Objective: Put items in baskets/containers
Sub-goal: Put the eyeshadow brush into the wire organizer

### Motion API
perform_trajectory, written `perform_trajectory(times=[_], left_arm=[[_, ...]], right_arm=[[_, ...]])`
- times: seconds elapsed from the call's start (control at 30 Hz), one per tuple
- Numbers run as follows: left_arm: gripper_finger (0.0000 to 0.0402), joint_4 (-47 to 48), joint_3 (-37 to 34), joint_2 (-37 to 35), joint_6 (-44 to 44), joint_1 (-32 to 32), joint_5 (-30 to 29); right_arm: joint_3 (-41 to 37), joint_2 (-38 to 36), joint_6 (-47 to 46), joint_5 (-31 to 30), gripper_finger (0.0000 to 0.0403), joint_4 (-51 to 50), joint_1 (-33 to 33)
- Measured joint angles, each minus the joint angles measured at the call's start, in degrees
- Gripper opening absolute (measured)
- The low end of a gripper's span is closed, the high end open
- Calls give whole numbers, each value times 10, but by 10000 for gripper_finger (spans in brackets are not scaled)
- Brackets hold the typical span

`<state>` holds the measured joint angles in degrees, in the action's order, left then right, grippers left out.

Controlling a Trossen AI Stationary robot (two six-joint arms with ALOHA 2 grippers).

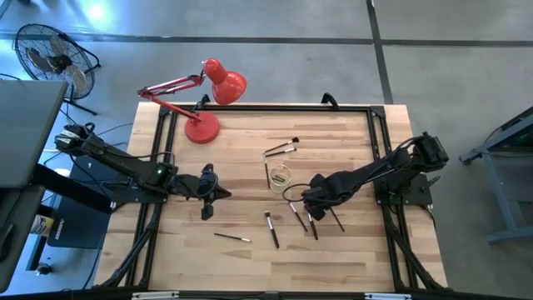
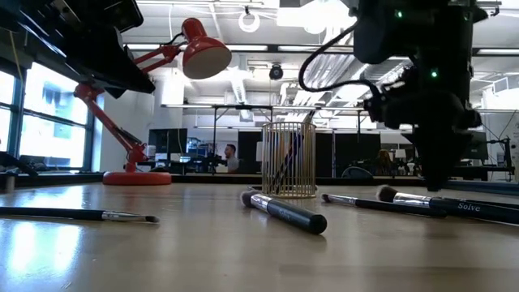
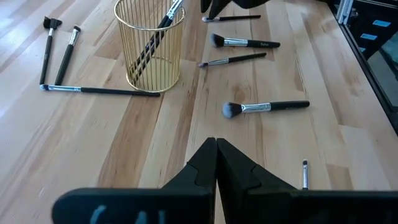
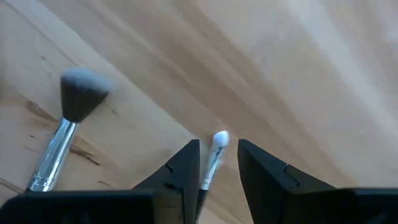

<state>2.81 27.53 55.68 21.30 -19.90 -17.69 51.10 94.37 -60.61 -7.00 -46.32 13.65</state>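
Note:
A gold wire basket (image 1: 281, 177) (image 3: 149, 46) stands upright mid-table with two dark brushes (image 3: 158, 34) leaning inside it. Several makeup brushes lie flat on the wood around it, among them a fluffy grey-tipped one (image 3: 267, 107) and a thick dark one (image 2: 284, 212). My right gripper (image 1: 310, 204) (image 4: 217, 165) points down, open, just above the table. Its fingers stand on either side of a thin white-tipped brush (image 4: 219, 140) without pinching it. A larger dark-bristled brush (image 4: 78, 93) lies beside it. My left gripper (image 1: 215, 192) (image 3: 216, 146) waits shut above the table's left half.
A red desk lamp (image 1: 212, 87) stands at the table's far left corner, its base (image 1: 201, 127) on the wood. Black frame rails (image 1: 158, 142) run along the table's sides. Bare wood lies along the near edge (image 1: 275, 271).

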Motion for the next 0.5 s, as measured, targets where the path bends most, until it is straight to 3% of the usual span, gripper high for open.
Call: perform_trajectory(times=[0.27, 0.5], left_arm=[[0, 0, 0, 0, 0, 0, 0], [0, -2, 1, 0, 0, 0, -5]], right_arm=[[-74, -7, -22, -1, 103, 97, 1], [-65, -16, -4, -27, 102, 85, 1]])
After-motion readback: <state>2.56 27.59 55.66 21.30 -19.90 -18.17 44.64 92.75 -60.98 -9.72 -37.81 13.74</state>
